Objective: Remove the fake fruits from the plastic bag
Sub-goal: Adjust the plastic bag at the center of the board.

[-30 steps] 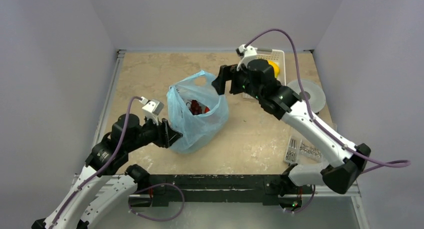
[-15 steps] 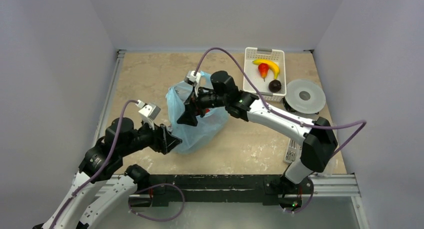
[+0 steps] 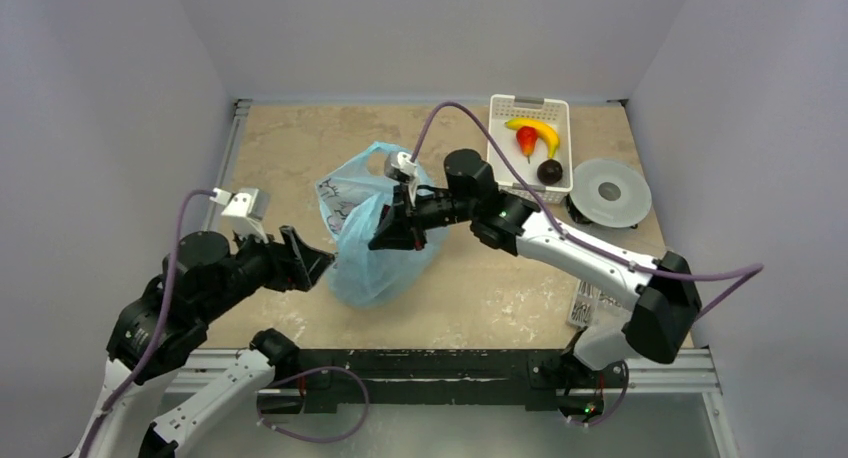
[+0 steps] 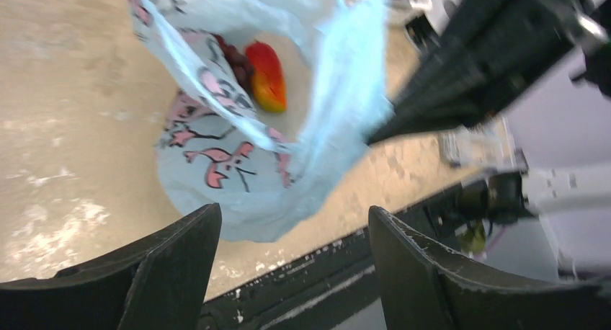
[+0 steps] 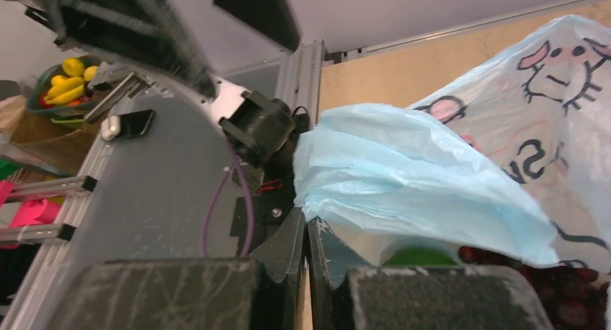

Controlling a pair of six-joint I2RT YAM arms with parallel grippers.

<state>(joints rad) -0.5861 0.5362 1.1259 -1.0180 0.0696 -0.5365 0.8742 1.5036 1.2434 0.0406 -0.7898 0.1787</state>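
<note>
The light-blue plastic bag (image 3: pixel 365 263) with its pink cartoon print stands mid-table. My right gripper (image 3: pixel 383 240) reaches over it from the right, its jaws shut on the bag's rim (image 5: pixel 339 164). Inside the bag, the right wrist view shows a green fruit (image 5: pixel 418 256) and dark grapes (image 5: pixel 569 294). The left wrist view shows a red-orange fruit (image 4: pixel 266 74) beside the grapes (image 4: pixel 234 56). My left gripper (image 3: pixel 312 258) hangs open to the left of the bag, apart from it, with nothing between its fingers (image 4: pixel 180 258).
A white slotted basket (image 3: pixel 528 101) at the back right holds a banana (image 3: pixel 535 130), a small red pear and a dark round fruit. A round clear lid (image 3: pixel 610 191) lies beside it. Small metal parts (image 3: pixel 590 300) lie at the front right.
My left gripper opened, let go of the bag and drew back left. My right gripper closed on the bag's rim, and the bag shifted slightly.
</note>
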